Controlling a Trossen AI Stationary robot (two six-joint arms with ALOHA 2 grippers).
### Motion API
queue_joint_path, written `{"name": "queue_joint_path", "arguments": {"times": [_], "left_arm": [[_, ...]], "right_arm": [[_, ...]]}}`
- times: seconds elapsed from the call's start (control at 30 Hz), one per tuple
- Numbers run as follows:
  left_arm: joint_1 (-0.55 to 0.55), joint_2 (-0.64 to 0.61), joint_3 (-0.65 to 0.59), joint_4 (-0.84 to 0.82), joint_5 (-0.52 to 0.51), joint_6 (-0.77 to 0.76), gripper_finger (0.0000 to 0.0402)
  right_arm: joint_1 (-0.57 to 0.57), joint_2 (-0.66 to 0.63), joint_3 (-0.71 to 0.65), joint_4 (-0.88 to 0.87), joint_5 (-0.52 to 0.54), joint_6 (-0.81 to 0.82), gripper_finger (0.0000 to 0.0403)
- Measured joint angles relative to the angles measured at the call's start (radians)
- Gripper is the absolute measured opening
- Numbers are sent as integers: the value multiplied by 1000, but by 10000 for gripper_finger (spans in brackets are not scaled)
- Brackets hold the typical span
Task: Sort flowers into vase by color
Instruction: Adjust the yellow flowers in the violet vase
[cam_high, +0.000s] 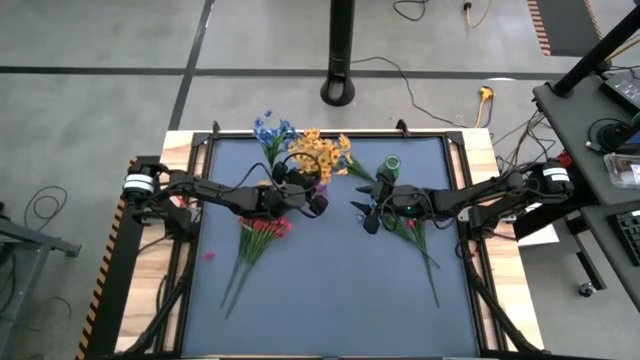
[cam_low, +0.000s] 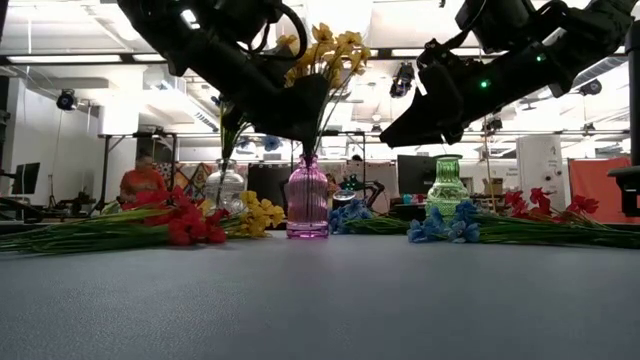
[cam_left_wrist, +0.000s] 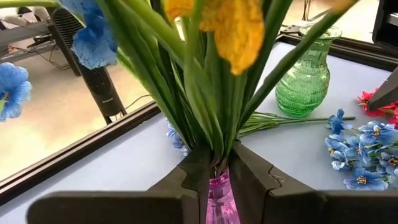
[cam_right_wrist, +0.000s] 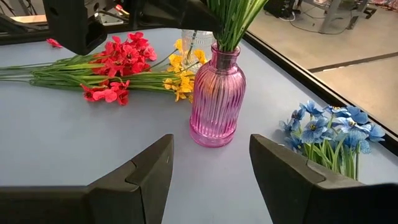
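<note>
A bunch of yellow flowers (cam_high: 322, 155) stands with its stems in the pink vase (cam_low: 307, 200) near the table's far middle. My left gripper (cam_left_wrist: 221, 165) is shut on those stems just above the vase's neck. My right gripper (cam_right_wrist: 211, 162) is open and hovers above the table (cam_high: 330, 290) right of the pink vase, touching nothing. Blue flowers (cam_high: 270, 130) stand in a clear vase (cam_low: 225, 185). The green vase (cam_high: 390, 165) stands beyond my right gripper. Red flowers (cam_high: 262, 232) and a few yellow ones (cam_low: 258, 215) lie on the table. My left gripper pinches the yellow bunch's green stems (cam_left_wrist: 214, 134) between its two fingers, right above the pink vase's neck (cam_left_wrist: 219, 193). It comes slanting down from the table's left, fingers across the stems. The bunch stands upright with its lower ends inside the vase.
More blue flowers (cam_right_wrist: 333, 134) and red flowers (cam_low: 540, 205) lie on the table's right part under my right arm. A red petal (cam_high: 208, 255) lies near the left edge. The near half of the table holds only long stems (cam_high: 235, 285). People sit in the room behind.
</note>
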Motion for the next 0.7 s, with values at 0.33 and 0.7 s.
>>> {"name": "queue_joint_path", "arguments": {"times": [0.33, 0.7], "left_arm": [[-2, 0, -1, -16, 2, -46, 38], [-27, 0, -2, -20, 4, -26, 54]], "right_arm": [[0, 0, 0, 0, 0, 1, 203], [0, 0, 0, -8, 0, 1, 203]]}}
